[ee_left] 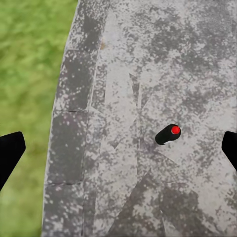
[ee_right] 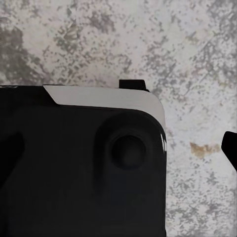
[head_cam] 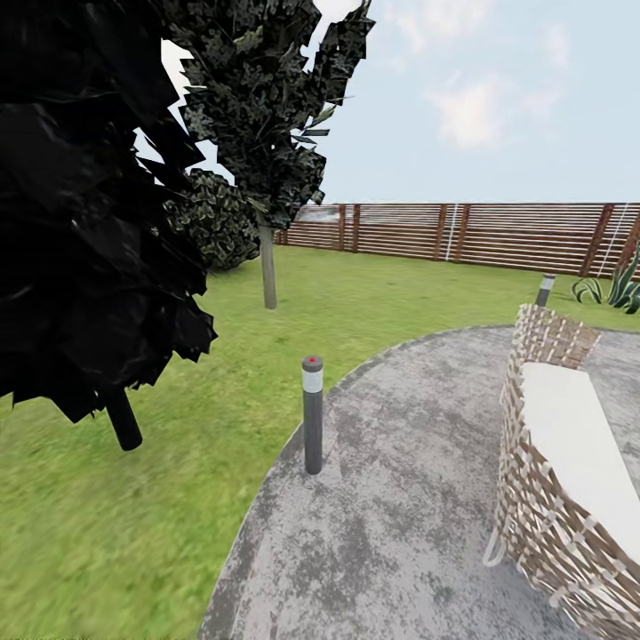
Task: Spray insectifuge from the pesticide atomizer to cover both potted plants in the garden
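I am in the garden: green lawn [head_cam: 133, 533], a grey paved patch [head_cam: 400, 480] and a brown slat fence [head_cam: 498, 233] at the back. The pesticide atomizer and the potted plants are out of view. My left gripper [ee_left: 118, 150] hangs open over the paving's edge, its black fingertips [ee_left: 10, 153] at the sides of the left wrist view, with nothing between them. My right gripper [ee_right: 118, 148] is open above a black and white part of my own body [ee_right: 84, 168]; one fingertip [ee_right: 230, 148] shows against the paving.
A short grey bollard [head_cam: 312, 413] with a red top stands at the paving's edge, seen from above as bollard [ee_left: 169, 134]. A wicker seat [head_cam: 551, 444] with a white cushion stands right. Dark tree foliage [head_cam: 80, 222] hangs close at left; a thin trunk [head_cam: 268, 267] is farther back. A striped-leaf plant [head_cam: 613, 289] grows far right.
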